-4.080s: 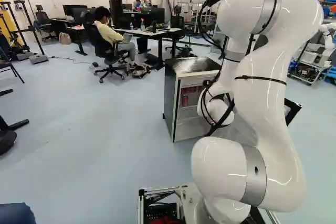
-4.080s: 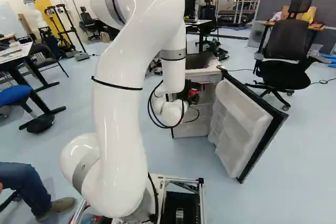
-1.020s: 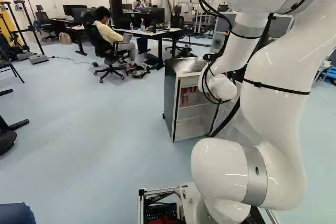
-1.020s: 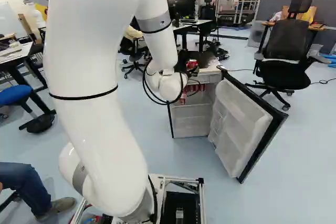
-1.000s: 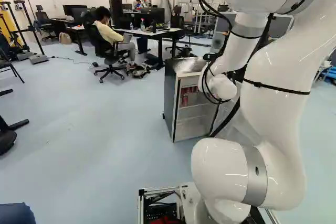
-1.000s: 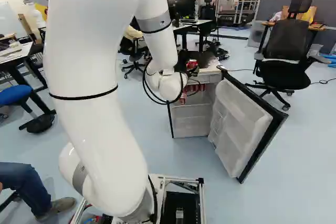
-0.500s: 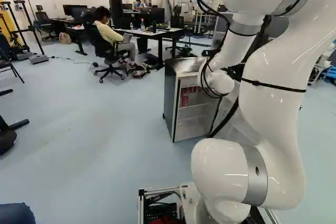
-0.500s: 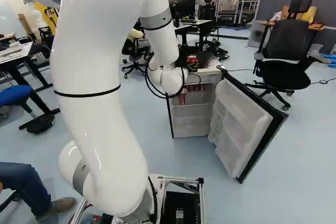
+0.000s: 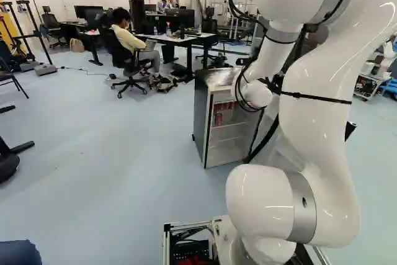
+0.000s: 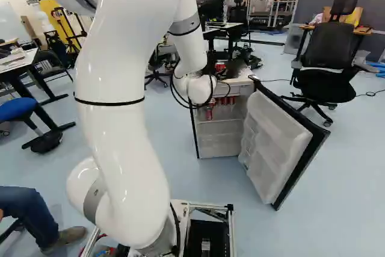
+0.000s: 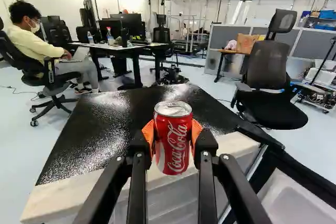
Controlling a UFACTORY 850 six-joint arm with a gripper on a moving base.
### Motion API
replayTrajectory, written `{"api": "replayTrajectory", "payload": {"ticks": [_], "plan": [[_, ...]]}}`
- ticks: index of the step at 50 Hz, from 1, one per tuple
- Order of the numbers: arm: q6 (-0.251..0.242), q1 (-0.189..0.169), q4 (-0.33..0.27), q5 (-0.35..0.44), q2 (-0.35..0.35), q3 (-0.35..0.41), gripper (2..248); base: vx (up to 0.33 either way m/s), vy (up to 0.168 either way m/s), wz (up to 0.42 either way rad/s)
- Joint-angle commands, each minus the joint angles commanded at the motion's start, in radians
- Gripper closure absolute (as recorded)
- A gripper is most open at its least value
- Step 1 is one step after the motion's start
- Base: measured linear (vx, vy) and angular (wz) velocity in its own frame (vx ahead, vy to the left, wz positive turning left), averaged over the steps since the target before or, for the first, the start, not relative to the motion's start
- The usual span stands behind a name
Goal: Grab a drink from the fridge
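the can (image 11: pixel 173 145) was red with flowing white script and a silver rim. the fingers (image 11: pixel 138 187) were black, their pads (image 11: pixel 149 134) orange. the fridge top (image 11: pixel 105 124) was black, streaked with pale, grainy glare, and its front edge (image 11: pixel 58 195) was cream. the shelf cans (image 9: pixel 218 118) were red. the door (image 10: pixel 271 136) was white within a black border. the arm (image 10: pixel 123 142) was glossy white with thin black bands and grey rings. the floor (image 9: pixel 124 172) was pale blue, the stool (image 10: pixel 15 109) blue, the chair (image 11: pixel 266 66) black.

Cans (image 9: pixel 218 119) stand inside the fridge (image 9: pixel 200 122), a desk (image 9: pixel 177 40) behind it
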Motion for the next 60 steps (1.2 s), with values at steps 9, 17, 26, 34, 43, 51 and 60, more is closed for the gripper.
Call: {"api": "replayTrajectory", "payload": {"ticks": [9, 17, 26, 34, 43, 51, 60], "plan": [[0.000, 0.006, 0.000, 0.000, -0.030, -0.037, 158, 0.000, 0.000, 0.000], [0.000, 0.011, 0.000, 0.000, -0.054, -0.069, 158, 0.000, 0.000, 0.000], [0.000, 0.016, 0.000, 0.000, -0.082, -0.105, 158, 0.000, 0.000, 0.000], [0.000, 0.021, 0.000, 0.000, -0.106, -0.137, 158, 0.000, 0.000, 0.000], [0.000, 0.025, 0.000, 0.000, -0.131, -0.169, 158, 0.000, 0.000, 0.000], [0.000, 0.025, 0.000, 0.000, -0.131, -0.170, 158, 0.000, 0.000, 0.000], [0.000, 0.025, 0.000, 0.000, -0.137, -0.170, 158, 0.000, 0.000, 0.000]]}}
